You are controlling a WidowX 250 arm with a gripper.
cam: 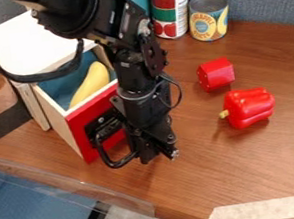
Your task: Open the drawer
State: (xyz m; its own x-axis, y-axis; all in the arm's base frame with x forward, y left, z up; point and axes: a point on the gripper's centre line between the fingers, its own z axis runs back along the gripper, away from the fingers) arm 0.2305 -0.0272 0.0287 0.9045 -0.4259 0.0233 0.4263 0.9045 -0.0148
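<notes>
On the counter (238, 171), the drawer (82, 119) is standing open from its white-topped cabinet (26, 43), its red front facing the tool (160, 155). The tool is hanging just beside that front, near the black handle (106, 154); whether it is standing apart or together, or gripping the handle, I cannot tell. Inside the drawer, a yellow banana (91, 83) is lying at a slant. To the right, a red block (216, 74) and a red pepper (249, 107) are resting, with two cans (170, 10) standing upright behind them.
</notes>
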